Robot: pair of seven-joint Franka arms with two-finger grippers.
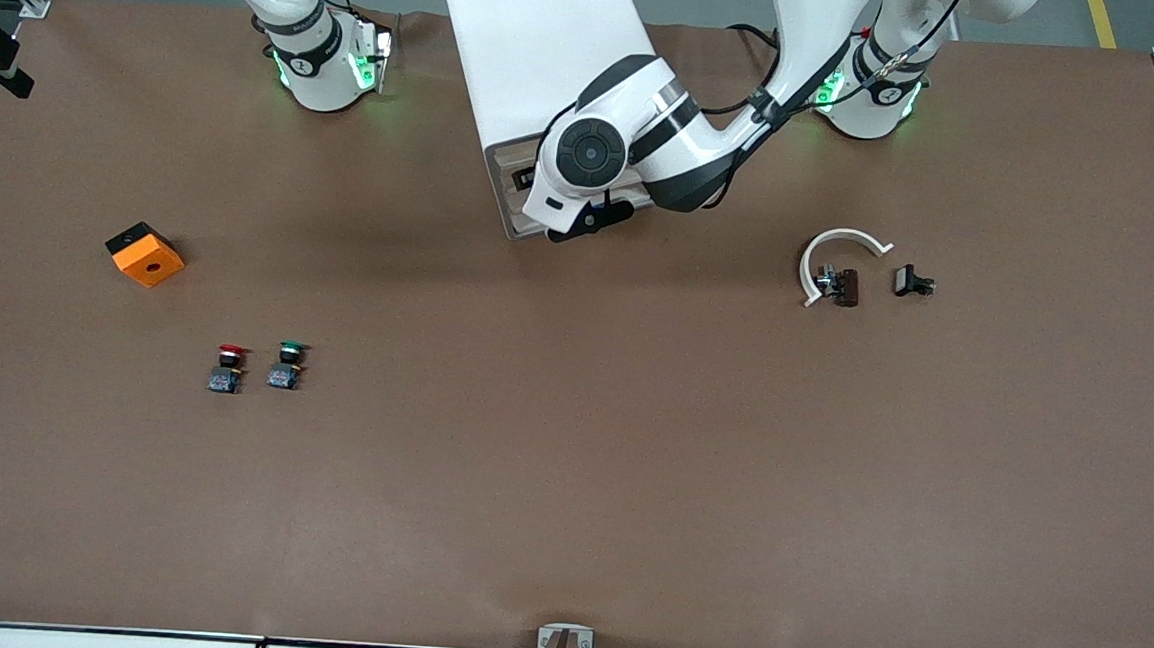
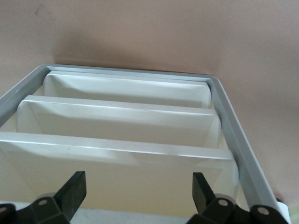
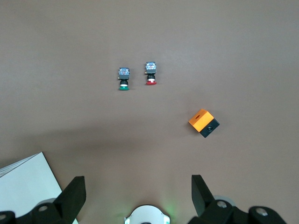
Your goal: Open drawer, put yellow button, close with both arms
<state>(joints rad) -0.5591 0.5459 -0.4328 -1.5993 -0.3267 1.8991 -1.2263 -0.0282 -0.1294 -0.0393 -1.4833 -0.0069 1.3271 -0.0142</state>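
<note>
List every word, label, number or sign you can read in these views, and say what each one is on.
No text can be read in any of the views.
Right arm's base: a small dark mark on its black band, too small to read.
Left arm's base: a like mark, too small to read.
Cabinet, red-capped button, green-capped button, orange block: no lettering shows.

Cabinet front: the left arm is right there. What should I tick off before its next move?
1. Left gripper open at the cabinet front: ok.
2. Right gripper open, waiting above the table: ok.
3. Both grippers hold nothing: ok.
4. Yellow button in sight: not ok; only the red button and the green button show.
5. Whether any of the drawer fronts is pulled out: cannot tell.
</note>
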